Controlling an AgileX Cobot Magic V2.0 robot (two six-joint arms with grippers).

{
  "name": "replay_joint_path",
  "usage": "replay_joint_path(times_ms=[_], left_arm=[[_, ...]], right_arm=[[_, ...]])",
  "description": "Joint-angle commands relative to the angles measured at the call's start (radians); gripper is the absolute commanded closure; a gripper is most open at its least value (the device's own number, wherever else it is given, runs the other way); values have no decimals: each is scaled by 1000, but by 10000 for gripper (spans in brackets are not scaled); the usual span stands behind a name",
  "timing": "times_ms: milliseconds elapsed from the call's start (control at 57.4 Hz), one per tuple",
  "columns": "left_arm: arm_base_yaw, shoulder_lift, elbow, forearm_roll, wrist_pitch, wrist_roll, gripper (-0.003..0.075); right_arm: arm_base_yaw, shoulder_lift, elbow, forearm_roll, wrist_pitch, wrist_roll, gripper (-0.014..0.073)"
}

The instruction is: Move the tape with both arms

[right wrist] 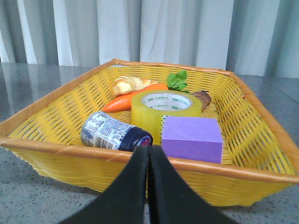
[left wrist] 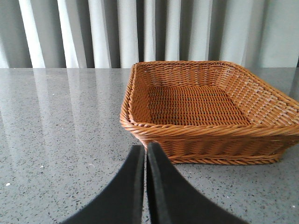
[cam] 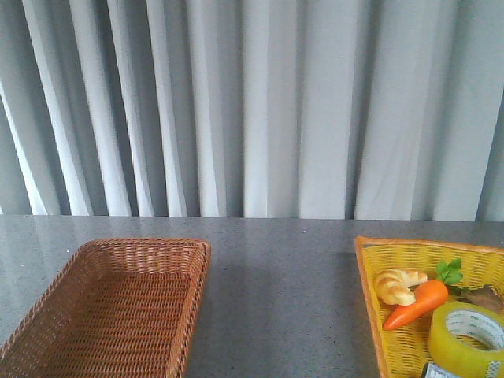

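Observation:
The tape, a wide yellow translucent roll with a white printed core, lies flat in the yellow basket at the front right; it also shows in the right wrist view behind a purple block. My right gripper is shut and empty, just outside the yellow basket's near rim. My left gripper is shut and empty, low over the table before the brown wicker basket. Neither arm shows in the front view.
The brown wicker basket at the front left holds nothing. The yellow basket also holds an orange toy carrot, a bread toy, a lying can, a purple block and a brown item. Grey curtains hang behind the speckled table.

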Motion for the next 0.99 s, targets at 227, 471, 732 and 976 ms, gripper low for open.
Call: replay_joint_path(times_ms=[227, 471, 732, 976], left_arm=[[-1, -16, -13, -10, -171, -26, 726], [-1, -16, -18, -130, -617, -239, 726], [-1, 52, -234, 18, -417, -187, 726], [-27, 468, -674, 57, -48, -167, 726]], right_arm=[[1, -6, 1, 63, -369, 61, 601], [1, -6, -66, 145, -694, 259, 601], [1, 156, -455, -214, -324, 444, 601], [1, 514, -769, -277, 19, 510, 601]])
